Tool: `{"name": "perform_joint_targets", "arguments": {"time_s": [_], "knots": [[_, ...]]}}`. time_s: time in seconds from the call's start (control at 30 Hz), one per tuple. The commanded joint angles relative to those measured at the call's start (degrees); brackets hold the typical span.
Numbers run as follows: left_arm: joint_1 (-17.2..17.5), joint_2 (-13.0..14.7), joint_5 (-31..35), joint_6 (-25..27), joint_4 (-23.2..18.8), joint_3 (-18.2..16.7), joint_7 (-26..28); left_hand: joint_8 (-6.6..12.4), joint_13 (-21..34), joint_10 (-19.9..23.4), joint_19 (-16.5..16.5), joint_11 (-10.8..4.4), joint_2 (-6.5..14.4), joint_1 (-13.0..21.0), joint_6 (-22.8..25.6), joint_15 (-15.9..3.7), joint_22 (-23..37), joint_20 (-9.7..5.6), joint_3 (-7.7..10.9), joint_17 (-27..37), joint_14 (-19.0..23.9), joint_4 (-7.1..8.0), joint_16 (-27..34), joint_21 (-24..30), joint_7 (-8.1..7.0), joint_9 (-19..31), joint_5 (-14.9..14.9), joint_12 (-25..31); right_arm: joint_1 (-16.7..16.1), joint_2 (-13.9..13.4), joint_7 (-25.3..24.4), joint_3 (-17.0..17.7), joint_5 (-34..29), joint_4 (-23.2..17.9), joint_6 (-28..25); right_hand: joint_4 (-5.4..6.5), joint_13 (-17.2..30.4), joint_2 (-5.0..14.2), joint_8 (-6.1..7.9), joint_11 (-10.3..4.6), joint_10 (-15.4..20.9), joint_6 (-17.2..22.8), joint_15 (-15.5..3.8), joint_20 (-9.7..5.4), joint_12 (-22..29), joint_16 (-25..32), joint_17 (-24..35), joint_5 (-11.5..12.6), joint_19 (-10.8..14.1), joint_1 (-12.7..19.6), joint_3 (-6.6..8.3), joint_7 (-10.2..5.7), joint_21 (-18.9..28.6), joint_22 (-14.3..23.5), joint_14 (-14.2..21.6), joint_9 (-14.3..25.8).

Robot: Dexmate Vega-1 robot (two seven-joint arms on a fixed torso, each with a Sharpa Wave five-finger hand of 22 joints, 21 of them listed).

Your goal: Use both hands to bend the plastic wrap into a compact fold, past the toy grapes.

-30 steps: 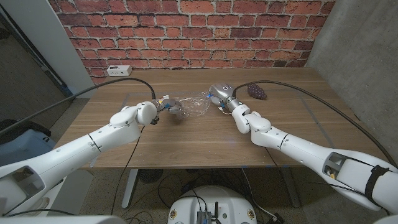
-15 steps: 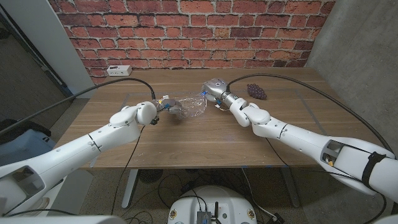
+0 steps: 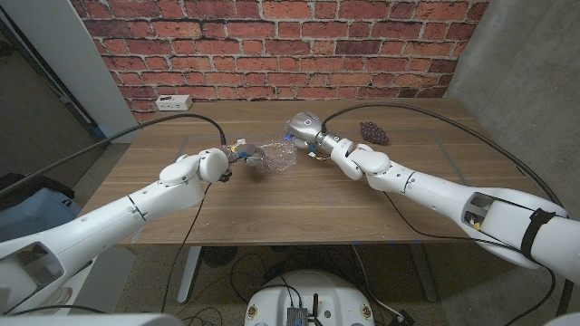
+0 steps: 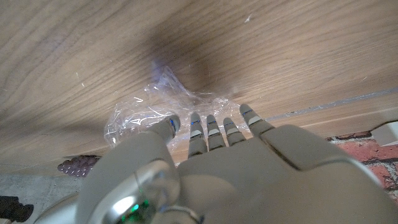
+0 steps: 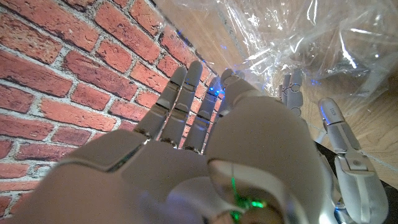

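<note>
Since the earlier frame, the right hand (image 3: 303,126) is carried leftward, bunching the plastic wrap (image 3: 272,156) toward the left hand (image 3: 216,165). The left hand's fingers are open and the right hand's mostly closed at the wrap's ends, mid-counter. Light, limp, slippery film is judged best gripped at its gathered ends.

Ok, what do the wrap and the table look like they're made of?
The plastic wrap looks like thin clear film: glossy, crinkled, with the wood showing through it. The table looks like brown wood or wood-look laminate with a matte finish and grain lines running along it; which of the two can't be told.
</note>
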Motion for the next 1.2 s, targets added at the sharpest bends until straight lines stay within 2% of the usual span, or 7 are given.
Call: {"name": "perform_joint_targets", "arguments": {"time_s": [0.03, 0.77, 0.8, 0.9, 1.07, 1.1, 1.2], "knots": [[0.74, 0.39, -0.46, 0.31, -0.61, -0.36, 0.65, 0.31, 0.11, 0.01, 0.29, 0.29, 0.0, -0.62, 0.05, -0.51, 0.03, 0.07, 0.38, 0.06, 0.21, -0.12, 0.04, 0.18, 0.56, 0.09, -0.06, 0.12, 2.44, 2.11, -4.78, -1.16, -1.23, 3.38, 3.48, -0.05, 0.18, 0.02, -0.06, -0.07, 0.68, 0.32, -9.69, 0.02, -0.23, -0.53, 0.18, 0.31, 0.02, 0.58, -0.25, 0.52, 0.44, 0.16, 0.62, 0.25], [1.18, 0.78, -0.88, -0.17, -0.68, -0.42, 0.94, 0.39, 0.11, 0.1, 0.26, 0.42, 0.62, -0.7, 0.26, -0.34, 0.03, 0.26, 0.98, 0.14, 0.19, -0.3, 0.1, 0.16, 1.21, 0.09, -0.02, 0.15, 2.4, 1.63, -11.16, -1.31, -1.37, 2.74, 8.59, -0.01, 0.33, -0.01, -0.11, -0.51, 0.81, 0.57, -9.74, -0.29, -0.57, -1.54, 0.4, 0.43, -0.12, 0.79, -0.46, 0.34, 1.29, 0.04, 0.99, 0.31], [1.21, 0.78, -0.94, -0.19, -0.68, -0.45, 0.95, 0.39, 0.11, 0.11, 0.26, 0.38, 0.62, -0.7, 0.26, -0.33, 0.03, 0.23, 0.99, 0.14, 0.17, -0.3, 0.09, 0.16, 1.21, 0.09, -0.02, 0.16, 2.41, 1.71, -11.38, -1.31, -1.37, 2.9, 8.71, 0.01, 0.53, -0.31, 0.3, -0.48, 1.06, 2.0, -8.93, -0.2, -0.49, -1.74, 0.72, 0.33, -0.51, 0.8, -0.91, -4.99, 1.57, -0.01, 0.94, 0.47], [1.27, 0.78, -1.01, -0.2, -0.64, -0.47, 0.98, 0.37, 0.11, 0.06, 0.24, 0.38, 0.61, -0.7, 0.23, -0.36, 0.03, 0.25, 1.04, 0.14, 0.18, -0.33, 0.1, 0.15, 1.25, 0.09, -0.02, 0.14, 2.4, 2.08, -11.92, -1.33, -1.21, 3.52, 9.04, 0.13, 0.48, 0.0, -0.35, -0.66, 0.93, 0.96, -9.81, -0.48, -0.94, -2.6, 0.94, 0.47, -0.53, 1.0, -1.0, -0.2, 2.4, -0.11, 1.2, 0.48], [1.47, 0.88, -1.3, -0.13, -0.67, -0.66, 1.08, 0.38, 0.12, 0.06, 0.26, 0.41, 0.59, -0.73, 0.25, -0.38, 0.03, 0.23, 1.12, 0.15, 0.18, -0.37, 0.12, 0.16, 1.27, 0.09, -0.03, 0.14, 2.75, 2.85, -13.66, -1.61, -0.63, 5.21, 10.76, 0.15, 0.52, -0.06, -0.42, -0.74, 0.92, 0.89, -9.71, -0.66, -1.06, -3.08, 0.88, 0.51, -0.6, 1.02, -1.05, 0.14, 2.62, -0.14, 1.0, 0.48], [1.52, 0.89, -1.4, -0.23, -0.65, -0.72, 1.16, 0.38, 0.12, 0.08, 0.26, 0.38, 0.59, -0.74, 0.25, -0.35, 0.03, 0.23, 1.13, 0.16, 0.14, -0.38, 0.1, 0.16, 1.29, 0.09, -0.04, 0.14, 2.8, 3.06, -14.13, -1.71, -0.54, 5.61, 11.12, 0.18, 0.64, 0.05, -0.15, -0.74, 0.93, 2.11, -9.66, -0.78, -1.18, -3.38, 1.2, 0.56, -0.82, 1.25, -1.3, -6.51, 3.11, -0.2, 1.11, 0.62], [1.57, 0.9, -1.48, -0.42, -0.56, -0.75, 1.34, 0.38, 0.12, 0.04, 0.26, 0.43, 0.6, -0.76, 0.25, -0.41, 0.03, 0.23, 1.18, 0.17, 0.15, -0.39, 0.12, 0.16, 1.31, 0.09, -0.05, 0.13, 3.04, 3.57, -14.91, -2.11, -0.29, 6.6, 12.18, 0.28, 0.73, 0.05, -0.59, -0.93, 1.15, 1.48, -9.78, -0.87, -1.34, -3.88, 1.5, 0.63, -0.99, 1.25, -1.61, -2.75, 3.74, -0.25, 1.38, 0.6]]}}
